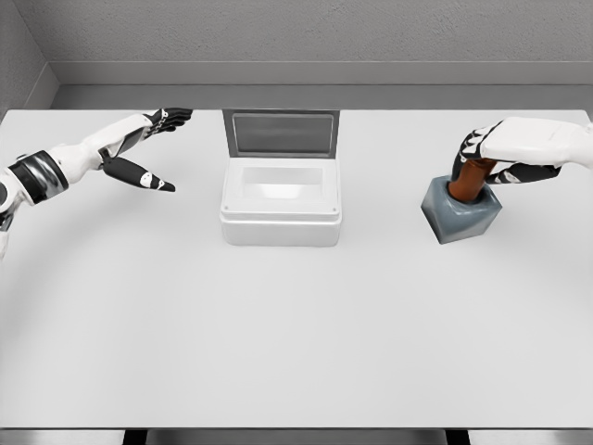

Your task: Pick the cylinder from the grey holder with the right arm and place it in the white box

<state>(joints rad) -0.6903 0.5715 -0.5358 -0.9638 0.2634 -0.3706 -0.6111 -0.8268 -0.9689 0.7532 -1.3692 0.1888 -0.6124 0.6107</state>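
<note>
My right hand (496,153) is closed around the cylinder (468,178), seated in grey holder (460,215); a tilted pull could drag the holder along.

A white table (296,352) before a grey wall (324,32).

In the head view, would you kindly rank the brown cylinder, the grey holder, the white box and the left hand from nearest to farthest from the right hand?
1. Brown cylinder, within the right hand.
2. Grey holder, just below.
3. White box, table centre.
4. Left hand, far left.
</note>
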